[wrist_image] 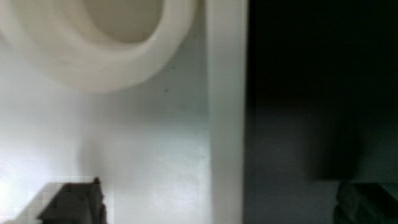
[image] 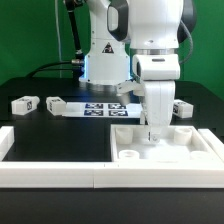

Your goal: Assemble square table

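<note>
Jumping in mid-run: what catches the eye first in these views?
The white arm's gripper hangs low over the square table top at the exterior view's lower right, jaws wide apart. Behind it, the marker board lies mid-scene, with leg blocks at the exterior view's left.

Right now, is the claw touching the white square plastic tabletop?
Cannot tell. The exterior view shows the claw low over the white square plastic tabletop, white against white, so no contact or gap shows; the wrist view is blurred.
</note>
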Robot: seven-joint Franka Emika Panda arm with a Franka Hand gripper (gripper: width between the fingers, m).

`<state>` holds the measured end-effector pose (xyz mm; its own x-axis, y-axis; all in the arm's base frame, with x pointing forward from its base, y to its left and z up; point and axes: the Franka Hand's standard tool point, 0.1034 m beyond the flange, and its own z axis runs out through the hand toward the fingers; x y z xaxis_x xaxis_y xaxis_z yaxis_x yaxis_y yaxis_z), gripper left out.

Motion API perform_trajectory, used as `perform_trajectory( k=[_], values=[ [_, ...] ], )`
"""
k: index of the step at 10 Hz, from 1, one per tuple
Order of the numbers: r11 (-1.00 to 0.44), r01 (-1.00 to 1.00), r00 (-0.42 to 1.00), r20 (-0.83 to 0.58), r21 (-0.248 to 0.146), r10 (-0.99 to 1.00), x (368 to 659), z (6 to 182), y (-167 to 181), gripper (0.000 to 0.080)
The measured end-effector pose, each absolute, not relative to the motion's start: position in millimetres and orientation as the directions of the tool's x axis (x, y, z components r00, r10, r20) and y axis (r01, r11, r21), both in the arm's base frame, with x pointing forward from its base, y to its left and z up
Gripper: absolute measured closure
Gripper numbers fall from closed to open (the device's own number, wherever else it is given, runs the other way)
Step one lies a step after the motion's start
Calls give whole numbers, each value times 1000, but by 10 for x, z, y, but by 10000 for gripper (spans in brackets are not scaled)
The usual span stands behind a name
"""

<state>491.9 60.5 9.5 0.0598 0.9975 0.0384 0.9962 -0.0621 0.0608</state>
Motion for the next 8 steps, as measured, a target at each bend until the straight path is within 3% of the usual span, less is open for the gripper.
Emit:
perform_trajectory(
  k=[3, 5, 8],
  values=[
    [-219, 973, 217, 38, 67, 975, 4748, 399, 816, 150],
    [-452, 891, 451, 33, 40, 892, 4631, 575, 1076, 150],
    [-659, 752, 657, 51, 20, 752, 4606, 596, 1228, 150]
  ],
)
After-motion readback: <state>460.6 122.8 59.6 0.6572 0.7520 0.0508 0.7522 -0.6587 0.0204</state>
